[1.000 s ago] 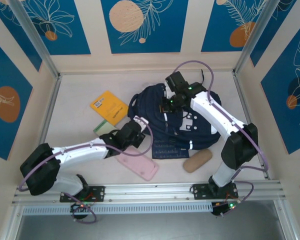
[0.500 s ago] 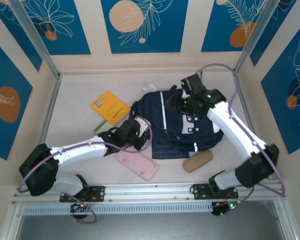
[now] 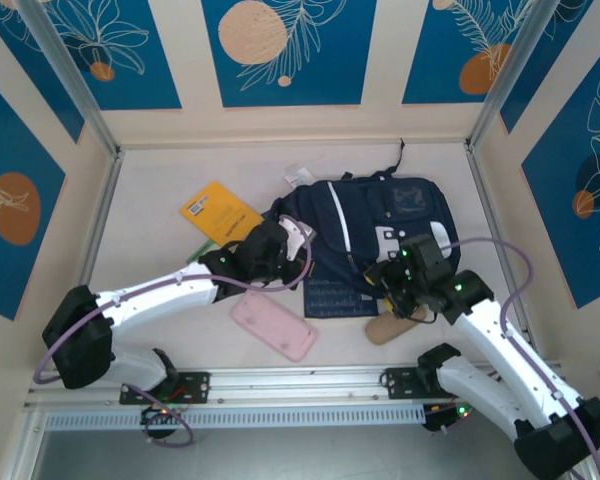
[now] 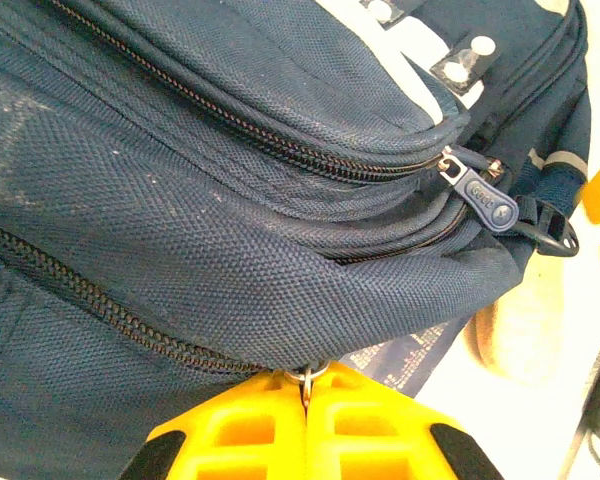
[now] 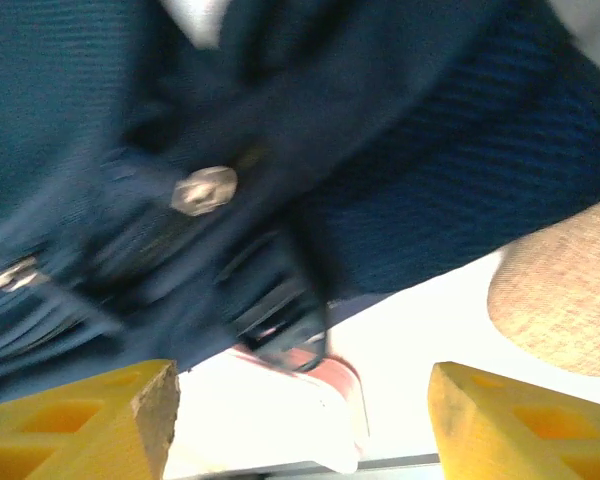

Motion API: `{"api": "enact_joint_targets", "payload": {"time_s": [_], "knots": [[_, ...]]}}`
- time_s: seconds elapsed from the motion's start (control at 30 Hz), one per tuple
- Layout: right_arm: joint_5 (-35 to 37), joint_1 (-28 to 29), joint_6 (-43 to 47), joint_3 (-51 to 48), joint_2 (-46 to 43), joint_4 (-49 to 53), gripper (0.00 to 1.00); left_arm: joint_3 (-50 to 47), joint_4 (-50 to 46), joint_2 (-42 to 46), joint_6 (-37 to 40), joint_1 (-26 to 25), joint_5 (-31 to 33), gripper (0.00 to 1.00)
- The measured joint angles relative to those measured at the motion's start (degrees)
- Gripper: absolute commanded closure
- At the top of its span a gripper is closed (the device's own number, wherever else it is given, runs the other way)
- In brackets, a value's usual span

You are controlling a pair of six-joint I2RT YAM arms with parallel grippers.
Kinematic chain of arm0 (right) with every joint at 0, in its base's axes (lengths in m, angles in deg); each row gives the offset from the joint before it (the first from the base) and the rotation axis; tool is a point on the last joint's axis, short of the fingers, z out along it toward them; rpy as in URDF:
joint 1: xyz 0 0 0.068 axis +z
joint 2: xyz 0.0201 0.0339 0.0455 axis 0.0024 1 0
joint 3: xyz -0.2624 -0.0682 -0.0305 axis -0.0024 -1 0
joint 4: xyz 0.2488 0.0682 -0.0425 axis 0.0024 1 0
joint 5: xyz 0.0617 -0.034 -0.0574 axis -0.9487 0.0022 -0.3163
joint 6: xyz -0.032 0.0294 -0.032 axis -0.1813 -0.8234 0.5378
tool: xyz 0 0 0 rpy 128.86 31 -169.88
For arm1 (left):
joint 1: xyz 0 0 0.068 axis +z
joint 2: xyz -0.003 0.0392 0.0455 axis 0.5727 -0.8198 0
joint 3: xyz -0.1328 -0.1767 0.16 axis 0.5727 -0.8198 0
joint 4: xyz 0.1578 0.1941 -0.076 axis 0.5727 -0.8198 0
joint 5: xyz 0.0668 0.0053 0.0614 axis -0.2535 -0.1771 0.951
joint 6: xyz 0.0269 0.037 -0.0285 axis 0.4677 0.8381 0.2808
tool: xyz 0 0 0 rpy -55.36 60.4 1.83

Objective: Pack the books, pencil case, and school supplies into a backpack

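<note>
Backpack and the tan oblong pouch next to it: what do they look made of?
Dark navy fabric backpack: woven synthetic cloth, probably nylon or polyester, matte; the left wrist view shows a coarse grid weave and metal-looking zipper teeth. Tan oblong pouch: coarse cloth, perhaps linen or canvas, matte; a fine speckled weave shows.

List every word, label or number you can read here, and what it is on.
Nothing reads clearly enough to quote.
Zipper pull: embossed word, too small to read.
Yellow book: dark print, too small.
Navy cover under the backpack: white print, blurred.
</note>
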Motion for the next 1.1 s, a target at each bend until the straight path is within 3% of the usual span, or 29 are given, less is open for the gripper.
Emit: {"api": "enact_joint_targets", "payload": {"time_s": [0.03, 0.1, 0.33, 0.53, 0.63, 0.77, 1.1], "knots": [[-0.26, -1.38, -0.20, -1.62, -0.13, -0.83, 0.12, 0.22, -0.15, 0.00, -0.09, -0.04, -0.09, 1.00], [-1.53, -5.01, 0.52, -4.55, 0.26, -4.13, 0.11, 0.33, -0.24, 0.00, -0.26, -0.09, -0.13, 1.00], [-7.23, -17.68, 7.23, -10.19, 4.17, -17.70, 0.38, 0.31, -0.68, 0.00, -0.59, -1.44, -1.20, 1.00], [-4.92, -23.52, 12.22, -2.38, 10.93, -15.45, 0.42, 0.33, -0.61, -1.09, -0.63, -3.96, -2.21, 1.00], [-2.01, -23.93, 13.11, 3.54, 13.88, -11.93, 0.37, 1.27, -0.72, -3.41, -0.68, -4.96, -2.82, 1.00], [-1.07, -22.75, 12.85, 5.03, 11.21, -7.69, 0.29, 4.26, -0.94, -7.41, -1.07, -5.86, -3.72, 1.00], [-8.26, -12.39, 2.78, 2.54, -2.43, -2.47, 0.33, 8.09, -0.85, -13.09, -2.40, -8.44, -5.88, 1.00]]}}
